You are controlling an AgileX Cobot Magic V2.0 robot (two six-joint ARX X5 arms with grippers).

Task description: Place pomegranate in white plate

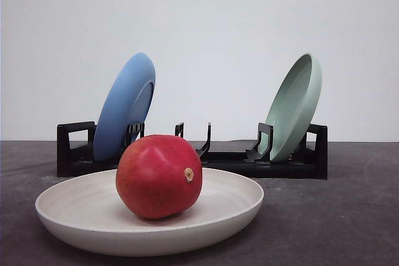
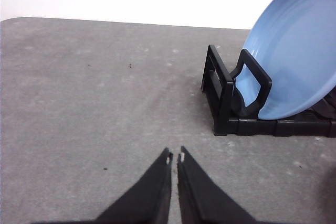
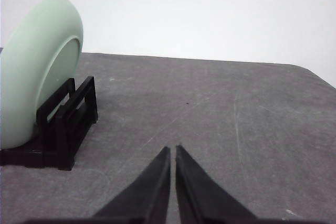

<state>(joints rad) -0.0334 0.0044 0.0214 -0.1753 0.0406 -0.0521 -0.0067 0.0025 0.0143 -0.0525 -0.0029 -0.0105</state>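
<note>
Both grippers hover over bare grey worktop with their black tapered fingers drawn together to a hairline slit and nothing between them, the left gripper (image 2: 175, 157) near the blue-plate end of the rack and the right gripper (image 3: 172, 150) near the green-plate end. Nearest the front edge, one smooth, roundish red pomegranate (image 1: 159, 175) with a tan stem nub rests in the single shallow, matte white plate (image 1: 75, 216). Behind it, one black slotted rack (image 1: 293, 160) holds two tilted plates on edge: a blue plate (image 1: 124, 107) at its left end, a pale green plate (image 1: 293, 107) at its right.

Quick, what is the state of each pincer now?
Left pincer: closed, holding nothing.
Right pincer: closed, holding nothing.
</note>
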